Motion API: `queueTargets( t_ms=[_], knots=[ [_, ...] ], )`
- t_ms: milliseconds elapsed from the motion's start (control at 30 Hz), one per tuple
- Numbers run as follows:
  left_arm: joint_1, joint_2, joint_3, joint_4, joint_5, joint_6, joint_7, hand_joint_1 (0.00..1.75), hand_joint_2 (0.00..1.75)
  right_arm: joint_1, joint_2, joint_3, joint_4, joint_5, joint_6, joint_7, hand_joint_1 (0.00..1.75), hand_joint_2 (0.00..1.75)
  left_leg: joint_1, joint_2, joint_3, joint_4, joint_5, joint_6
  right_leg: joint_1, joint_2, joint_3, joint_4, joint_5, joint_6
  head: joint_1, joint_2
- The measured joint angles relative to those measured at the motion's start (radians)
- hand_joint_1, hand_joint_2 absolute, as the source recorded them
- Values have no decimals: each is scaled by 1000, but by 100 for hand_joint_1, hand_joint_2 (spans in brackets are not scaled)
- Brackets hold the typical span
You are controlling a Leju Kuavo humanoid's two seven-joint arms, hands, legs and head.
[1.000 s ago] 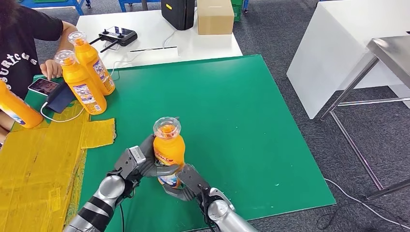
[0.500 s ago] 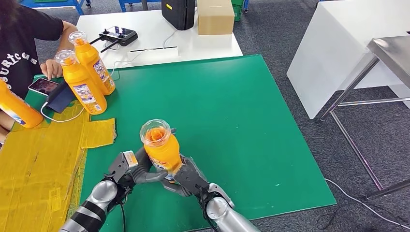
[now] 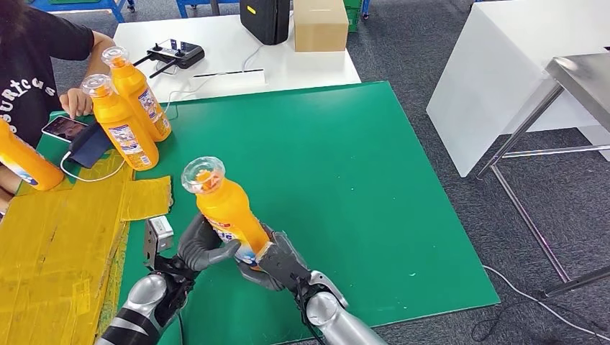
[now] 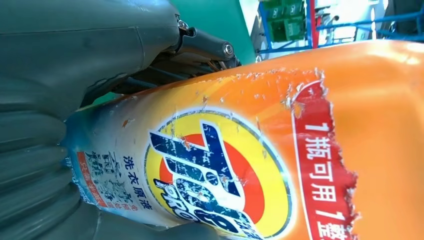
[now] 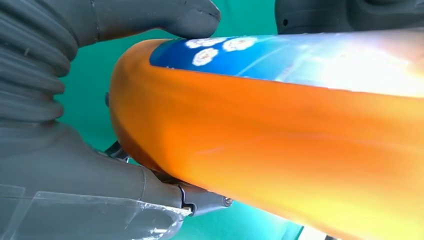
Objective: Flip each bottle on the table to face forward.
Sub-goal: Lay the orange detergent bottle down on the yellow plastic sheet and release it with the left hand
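Observation:
An orange detergent bottle (image 3: pixel 229 212) with a clear cap is lifted off the green mat (image 3: pixel 345 165) near its front edge, leaning toward the left. My left hand (image 3: pixel 198 248) grips its lower body from the left, and my right hand (image 3: pixel 277 262) grips its base from the right. The left wrist view looks onto the bottle's worn front label (image 4: pixel 220 175), with my left hand (image 4: pixel 60 100) wrapped around it. In the right wrist view, my right hand (image 5: pixel 75 150) clasps the bottle's orange base (image 5: pixel 260 130). Two more orange bottles (image 3: pixel 122 129) (image 3: pixel 140 93) stand upright at the mat's far left.
A person (image 3: pixel 36 65) sits at the far left beside a phone (image 3: pixel 65 128) and another orange bottle (image 3: pixel 25 164). Yellow cardboard (image 3: pixel 57 244) covers the left side. A white table (image 3: pixel 237 57) behind holds a controller (image 3: pixel 175 52), a black device and a box (image 3: pixel 320 25).
Both hands have tilted the held bottle, so its cap has swung up and to the left. My left hand has turned under it.

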Motion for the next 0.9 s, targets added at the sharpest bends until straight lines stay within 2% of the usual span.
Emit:
queueTargets(
  t_ms=[233,267,367,400,500,600,800,900],
  knots=[
    [14,-12,16,-17,12,4,4,175,175,-3,0,0,0,0,1,0,175,175,0,0,0,0,0,0,0,0,0,0,0,0,0,0],
    [14,-13,18,-18,13,4,4,175,175,-3,0,0,0,0,1,0,168,175,0,0,0,0,0,0,0,0,0,0,0,0,0,0],
    [15,-16,21,-20,14,10,4,175,175,-4,0,-1,-1,-4,-1,0,37,175,0,0,0,0,0,0,0,0,0,0,0,0,0,0],
    [16,-17,21,-22,14,16,4,175,175,-2,0,-2,-3,-7,-5,0,0,175,0,0,0,0,0,0,0,0,0,0,0,0,0,0],
    [16,-21,31,-37,2,63,0,175,175,17,-6,-11,-29,-17,-22,0,0,175,0,0,0,0,0,0,0,0,0,0,0,0,0,0],
    [17,-22,48,-60,-53,151,-3,175,175,57,-22,-30,-114,-28,-38,0,0,175,0,0,-1,0,0,0,0,0,0,0,0,0,0,0],
    [12,-18,98,-103,-276,419,27,175,175,138,-83,-85,-384,-37,-48,4,0,175,0,0,-1,0,0,0,0,0,0,0,0,0,0,0],
    [9,-5,125,-108,-484,596,60,175,175,176,-110,-110,-500,-56,-38,-11,0,175,0,0,-1,0,0,0,0,0,0,0,0,0,0,0]
  ],
)
